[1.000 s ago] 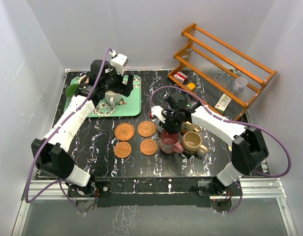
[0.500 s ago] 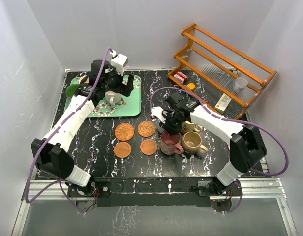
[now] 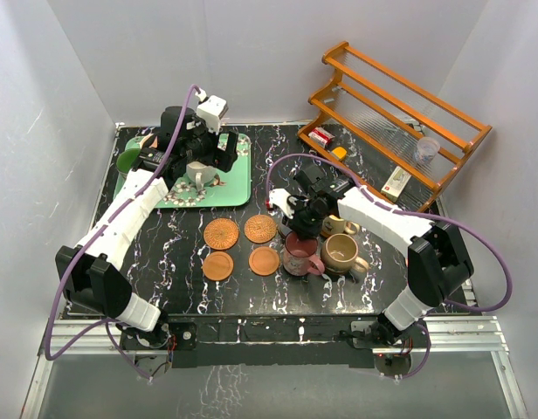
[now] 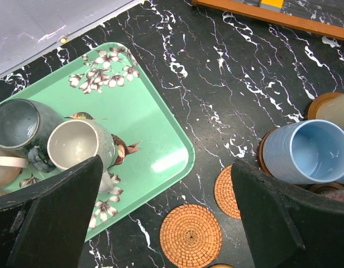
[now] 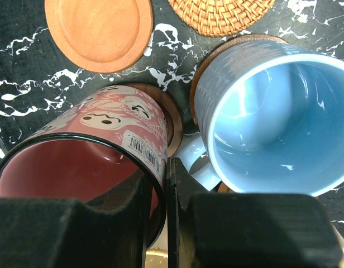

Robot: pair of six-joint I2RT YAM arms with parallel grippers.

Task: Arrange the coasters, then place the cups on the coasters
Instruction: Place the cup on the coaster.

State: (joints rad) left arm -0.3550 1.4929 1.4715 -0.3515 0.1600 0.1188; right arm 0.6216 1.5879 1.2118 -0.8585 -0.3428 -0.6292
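My right gripper (image 5: 158, 184) pinches the rim wall of the maroon ghost-patterned ceramic mug (image 5: 105, 125), tilted over a dark brown round wooden coaster (image 5: 171, 118); stiff, glazed, probably heavy and chippable, it wants a firm rim hold and a gentle set-down.

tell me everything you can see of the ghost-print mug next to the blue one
The ghost-print mug looks like glossy ceramic, pinkish-red with white ghost figures, a dark rim, a reddish inside and a barcode sticker near the rim. It looks empty and sits over a dark wood coaster, beside the light blue mug. The right gripper pinches its wall, one finger inside.
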